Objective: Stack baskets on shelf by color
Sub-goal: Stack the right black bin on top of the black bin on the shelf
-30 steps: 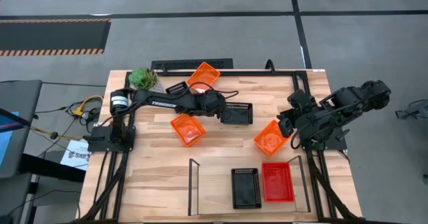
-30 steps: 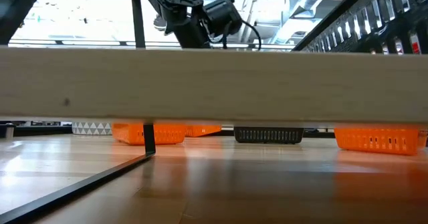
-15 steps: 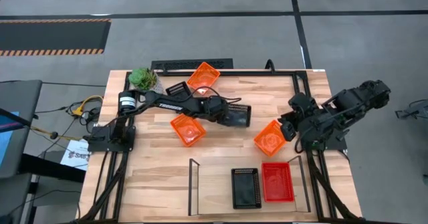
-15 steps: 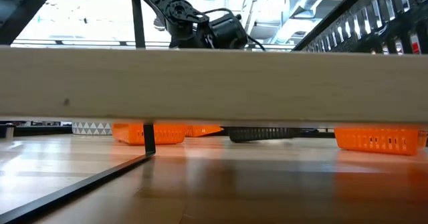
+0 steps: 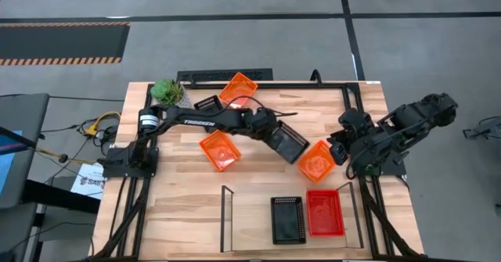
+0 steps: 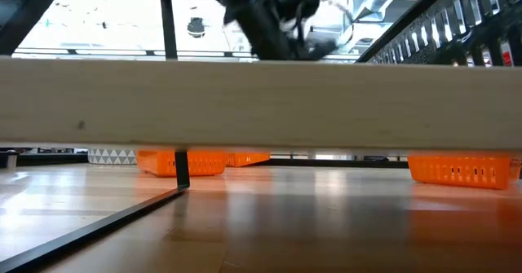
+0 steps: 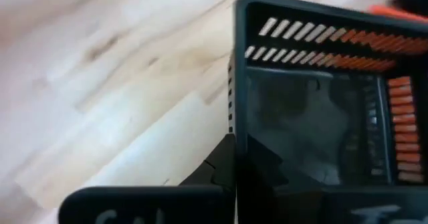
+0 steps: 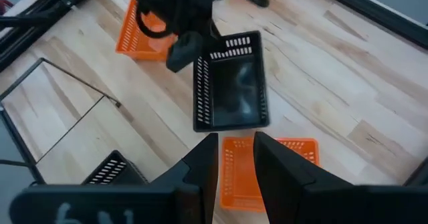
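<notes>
My left gripper (image 5: pixel 270 131) is shut on a black basket (image 5: pixel 290 143) (image 8: pixel 231 90) over the table's middle. Three orange baskets sit on their bases on the table: far (image 5: pixel 239 87), centre-left (image 5: pixel 219 150) and right (image 5: pixel 317 161). A small black basket (image 5: pixel 206 103) lies at the far left. The shelf (image 5: pixel 250 215) at the near edge bears a black basket (image 5: pixel 288 219) and a red basket (image 5: pixel 325 213). My right gripper (image 8: pixel 237 160) hovers open above the right orange basket (image 8: pixel 267 174), touching nothing. My left gripper holds the black basket by a wall's rim near one corner (image 7: pixel 234 140), at the end nearest that arm. One finger (image 7: pixel 217 170) shows outside the wall; the other seems to be inside. The fingers slant down from the table's left. The basket hangs clear of the table, tilted.
A green plant (image 5: pixel 166 91) stands at the far left corner. The shelf's thin black end frames (image 5: pixel 227 219) rise at its left and right. A black metal frame (image 5: pixel 313 82) runs round the tabletop. Bare wood lies between the baskets and the shelf.
My left gripper has taken hold of the black basket and raised it off the table, carrying it toward the right and near edges. The basket has turned from lying left-to-right to a diagonal, and no longer shows under the shelf board in the low view.
</notes>
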Controlling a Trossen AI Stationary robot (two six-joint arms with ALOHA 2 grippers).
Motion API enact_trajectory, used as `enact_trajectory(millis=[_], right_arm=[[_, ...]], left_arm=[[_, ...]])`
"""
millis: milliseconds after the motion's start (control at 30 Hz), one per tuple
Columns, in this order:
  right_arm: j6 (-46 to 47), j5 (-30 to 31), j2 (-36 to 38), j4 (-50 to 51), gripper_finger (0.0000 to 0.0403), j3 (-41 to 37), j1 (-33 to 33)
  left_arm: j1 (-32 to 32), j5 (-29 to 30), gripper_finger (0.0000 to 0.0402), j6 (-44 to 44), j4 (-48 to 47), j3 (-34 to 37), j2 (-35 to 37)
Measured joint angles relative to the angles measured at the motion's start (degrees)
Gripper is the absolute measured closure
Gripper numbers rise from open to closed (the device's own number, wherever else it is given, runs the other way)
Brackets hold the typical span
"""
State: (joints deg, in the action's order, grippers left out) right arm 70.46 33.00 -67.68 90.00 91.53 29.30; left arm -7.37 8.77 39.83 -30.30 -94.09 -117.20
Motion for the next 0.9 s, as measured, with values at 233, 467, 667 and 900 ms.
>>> enact_trajectory(millis=[233,467,667,900], right_arm=[[-2.5,-0.3,6.4,0.0,0.0285,0.0,0.3],[-2.1,4.4,13.3,0.0,0.0285,0.0,0.4],[-2.9,6.4,16.5,0.0,0.0285,0.0,0.3],[-4.6,6.2,16.2,0.0,0.0285,0.0,0.3]], left_arm=[[4.1,-9.6,0.0401,-16.7,-7.7,-15.7,0.2],[11.3,-13.7,0.0401,-25.7,-7.8,-24.0,0.2],[16.1,-11.1,0.0401,-22.0,-7.8,-24.4,-0.8],[18.9,-9.2,0.0401,-19.7,-8.2,-24.1,-4.9]])
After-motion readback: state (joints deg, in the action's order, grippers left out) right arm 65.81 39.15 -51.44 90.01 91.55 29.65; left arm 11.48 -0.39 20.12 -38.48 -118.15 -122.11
